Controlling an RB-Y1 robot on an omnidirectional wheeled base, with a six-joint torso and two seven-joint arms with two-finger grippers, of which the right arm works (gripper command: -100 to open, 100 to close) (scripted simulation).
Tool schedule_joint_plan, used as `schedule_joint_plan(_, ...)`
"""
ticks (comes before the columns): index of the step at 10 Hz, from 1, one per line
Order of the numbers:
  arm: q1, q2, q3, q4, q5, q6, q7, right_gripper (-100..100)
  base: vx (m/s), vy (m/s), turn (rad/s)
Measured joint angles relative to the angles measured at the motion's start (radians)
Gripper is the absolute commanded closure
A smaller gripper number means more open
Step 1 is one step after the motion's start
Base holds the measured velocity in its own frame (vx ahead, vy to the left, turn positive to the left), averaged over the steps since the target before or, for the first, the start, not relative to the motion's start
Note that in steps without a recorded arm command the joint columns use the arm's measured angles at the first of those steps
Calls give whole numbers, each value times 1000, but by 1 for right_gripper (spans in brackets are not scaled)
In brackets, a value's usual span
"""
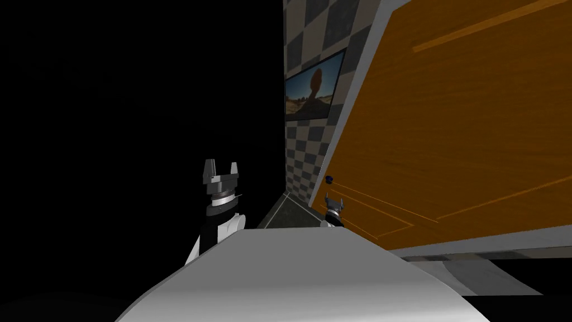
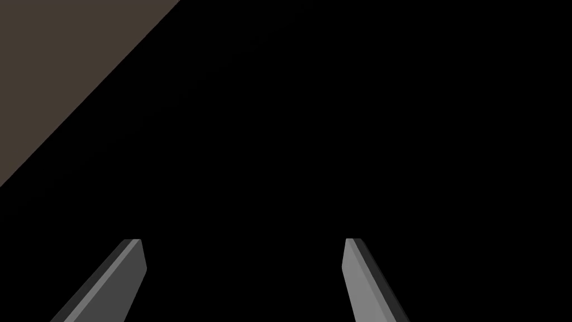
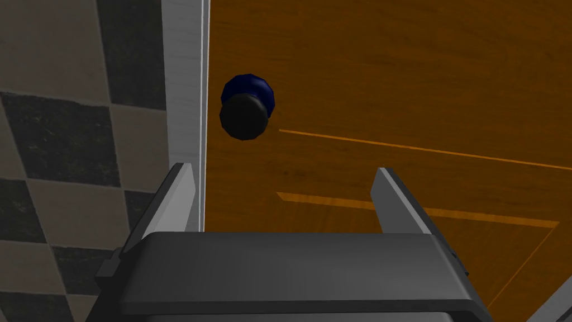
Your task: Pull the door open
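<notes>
Two spread right gripper (image 3: 285, 169) fingers (image 3: 180, 193) near knob (image 3: 244, 114), checkered wall (image 3: 67, 140) beside.

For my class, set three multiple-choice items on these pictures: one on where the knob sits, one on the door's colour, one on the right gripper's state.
1. Where is the knob?
A. at the door's edge, by the grey frame
B. mid-door
C. at the door's top corner

2. What colour is the door?
A. white
B. orange-brown
C. green

3. The right gripper is:
A. shut on the knob
B. shut, beside the knob
C. open, short of the knob

Answers:
1 A, the knob sits right beside the frame.
2 B, the wood grain shows orange-brown.
3 C, its fingers stand apart, with the knob beyond their tips.
</notes>
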Motion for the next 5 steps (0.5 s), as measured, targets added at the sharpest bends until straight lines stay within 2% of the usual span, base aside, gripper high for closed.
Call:
schedule_joint_plan(3, -9, 3, 0, 43, -31, -10, -26, -100, 64, -35, 80)
schedule_joint_plan(5, -19, 2, 2, 88, -53, -25, -55, -100, 103, -61, 136)
